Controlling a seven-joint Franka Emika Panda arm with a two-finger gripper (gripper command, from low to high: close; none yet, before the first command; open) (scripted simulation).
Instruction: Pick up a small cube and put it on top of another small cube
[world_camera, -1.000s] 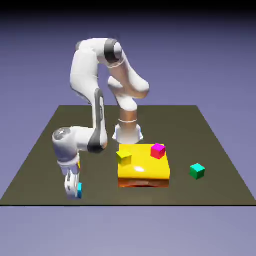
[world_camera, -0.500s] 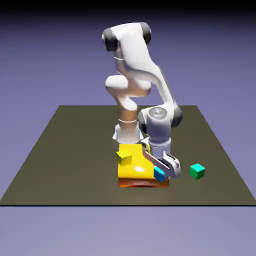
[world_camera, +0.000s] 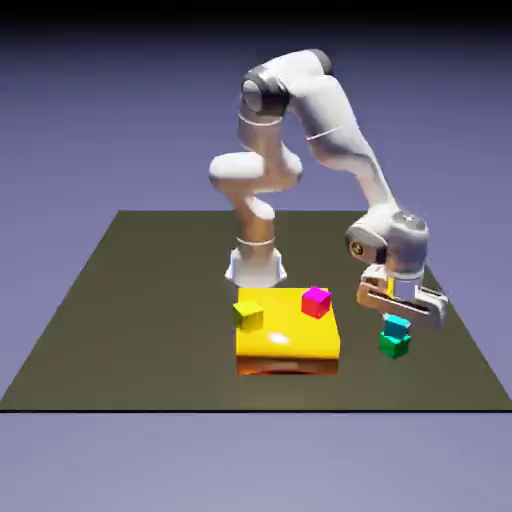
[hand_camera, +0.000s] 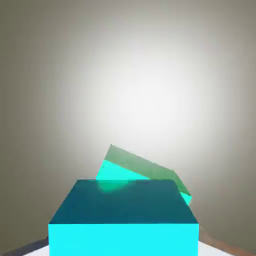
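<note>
The small cyan cube (world_camera: 397, 325) rests on top of the green cube (world_camera: 393, 347) at the exterior view's right, near the table's right side. My gripper (world_camera: 399, 314) hangs straight over the pair, its fingers around the cyan cube's upper part. In the hand view the cyan cube (hand_camera: 124, 220) fills the bottom. The green cube (hand_camera: 150, 167) peeks out beyond it, turned at an angle to it. Thin slivers of a fingertip (hand_camera: 35, 248) show outside the cyan cube's lower corners, against its sides, so the gripper looks closed on it.
A large yellow block (world_camera: 288, 338) lies to the left of the stack, with an olive-yellow cube (world_camera: 248, 315) and a magenta cube (world_camera: 316, 301) on it. The robot's base (world_camera: 256, 265) stands behind the block. The dark table's right edge (world_camera: 455, 300) is close to the gripper.
The arm swung from the exterior view's left across the yellow block to the right, carrying the cyan cube. The cube now sits on the green cube and the fingers are still closed.
</note>
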